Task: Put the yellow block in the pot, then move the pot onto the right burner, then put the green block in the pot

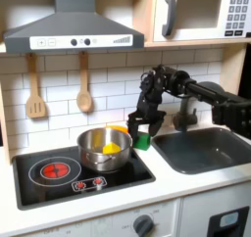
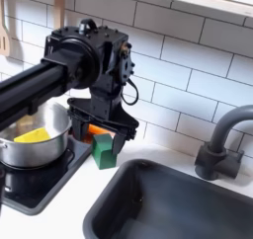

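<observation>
The steel pot (image 1: 98, 153) (image 2: 22, 156) stands on the burner at the first exterior view's right of the stove. The yellow block (image 1: 114, 146) (image 2: 33, 136) lies inside it. The green block (image 1: 143, 141) (image 2: 104, 154) rests on the counter strip between the stove and the sink, just beside the pot. My gripper (image 1: 143, 131) (image 2: 102, 136) hangs directly over the green block, open, with one finger on each side of its top. I cannot tell whether the fingers touch the block.
The red burner ring (image 1: 54, 168) is bare in the first exterior view's left. An orange rounded piece (image 1: 120, 130) (image 2: 93, 131) lies behind the green block. The sink (image 1: 201, 151) (image 2: 168, 203) and faucet (image 1: 186, 112) (image 2: 222, 144) are close by. Wooden utensils (image 1: 36, 94) hang on the wall.
</observation>
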